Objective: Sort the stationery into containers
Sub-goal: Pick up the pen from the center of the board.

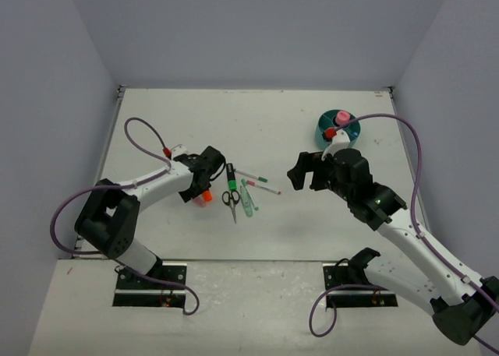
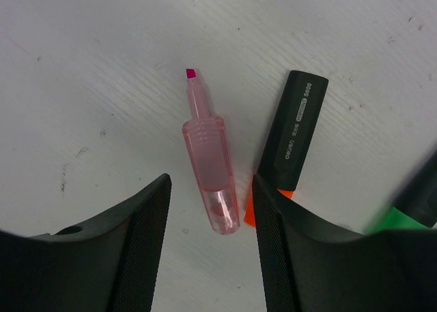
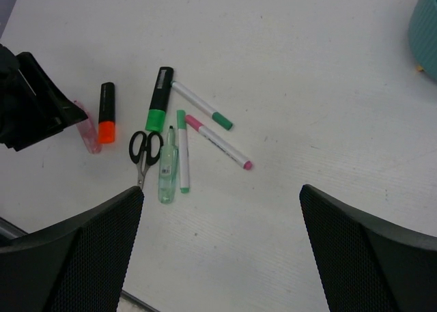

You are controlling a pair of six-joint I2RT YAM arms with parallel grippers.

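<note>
An uncapped pink highlighter [image 2: 208,168] lies flat on the white table. Its rear end sits between the fingers of my left gripper [image 2: 212,183], which stands open around it with a gap on each side. An orange highlighter [image 2: 293,131] with a black barrel lies just right of the right finger. A green highlighter [image 3: 159,100], black-handled scissors [image 3: 145,151], a clear green highlighter [image 3: 167,172] and thin white pens [image 3: 218,143] lie together mid-table. My right gripper [image 3: 222,196] hangs wide open above the table, holding nothing. The teal organizer [image 1: 352,132] holds a pink-capped bottle [image 1: 341,119].
The table [image 1: 156,122] is walled at the back and both sides. The organizer stands at the far right, behind my right arm. The left arm's purple cable [image 1: 140,134] loops over the left part of the table.
</note>
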